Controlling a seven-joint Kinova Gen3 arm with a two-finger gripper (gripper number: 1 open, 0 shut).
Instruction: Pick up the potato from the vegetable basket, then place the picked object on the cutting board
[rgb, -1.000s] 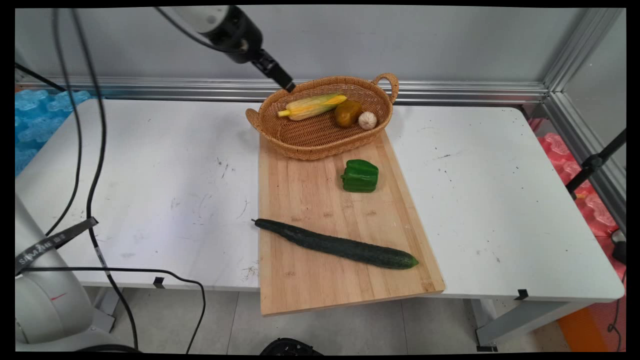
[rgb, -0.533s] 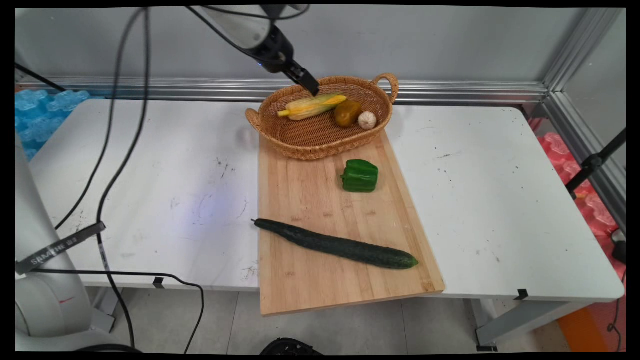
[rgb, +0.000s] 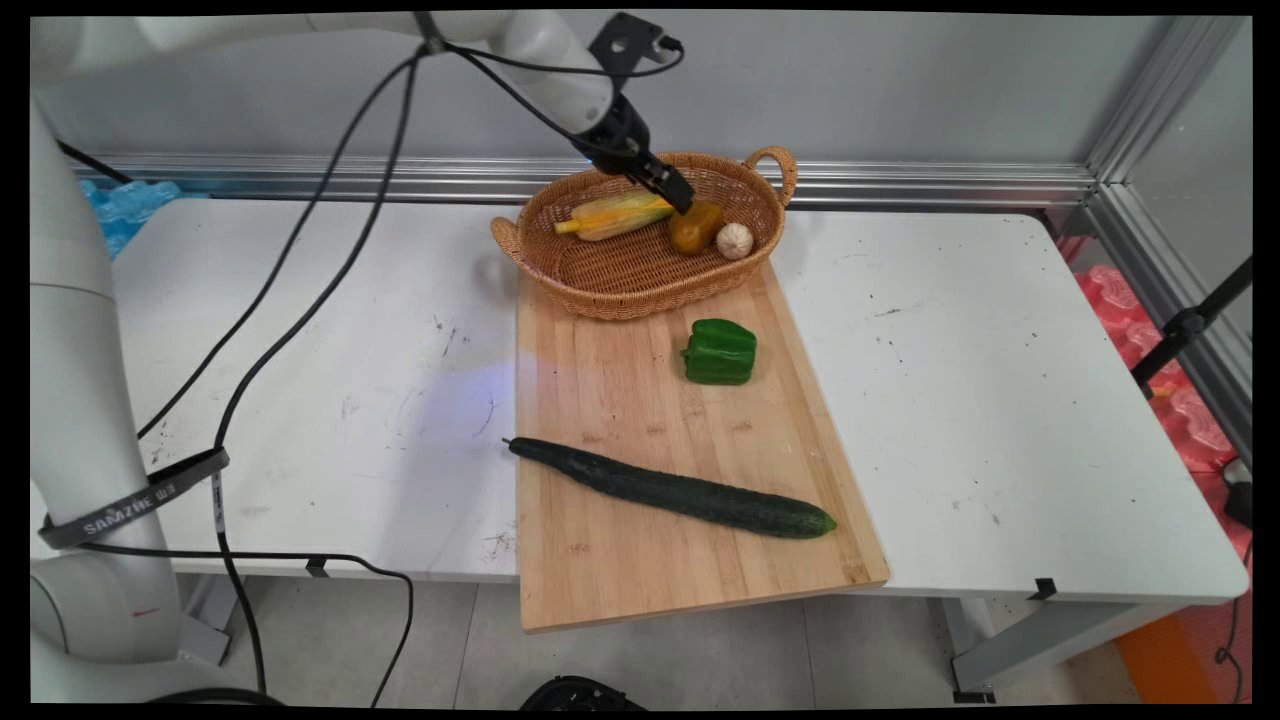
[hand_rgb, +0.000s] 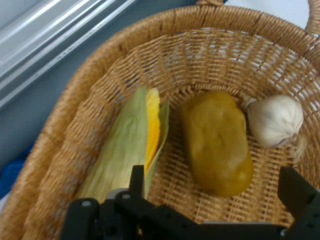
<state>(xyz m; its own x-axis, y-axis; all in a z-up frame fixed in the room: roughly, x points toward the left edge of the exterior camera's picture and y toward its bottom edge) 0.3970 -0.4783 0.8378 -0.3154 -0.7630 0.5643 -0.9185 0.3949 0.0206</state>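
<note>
My gripper (rgb: 682, 197) hangs inside the wicker basket (rgb: 640, 300), just above the right tip of the corn cob (rgb: 610, 214) and beside a dull-yellow oblong vegetable (rgb: 695, 228). A garlic bulb (rgb: 735, 241) lies to that vegetable's right. In the hand view the gripper (hand_rgb: 213, 174) is open, its fingers (hand_rgb: 136, 181) spread to either side of the yellow vegetable (hand_rgb: 217, 142) and holding nothing. There the corn (hand_rgb: 127, 147) lies on the left, the garlic (hand_rgb: 275, 120) on the right, and the basket's rim (hand_rgb: 75, 100) curves around them.
The basket stands on the far end of a wooden cutting board (rgb: 610, 390). A green bell pepper (rgb: 720, 351) sits mid-board, and a long cucumber (rgb: 675, 491) lies across the near part. Black cables (rgb: 300, 300) hang over the table's left side.
The gripper has travelled right and down, from the basket's back-left rim to above the corn's tip and the yellow vegetable. Nothing in the basket or on the board has moved.
</note>
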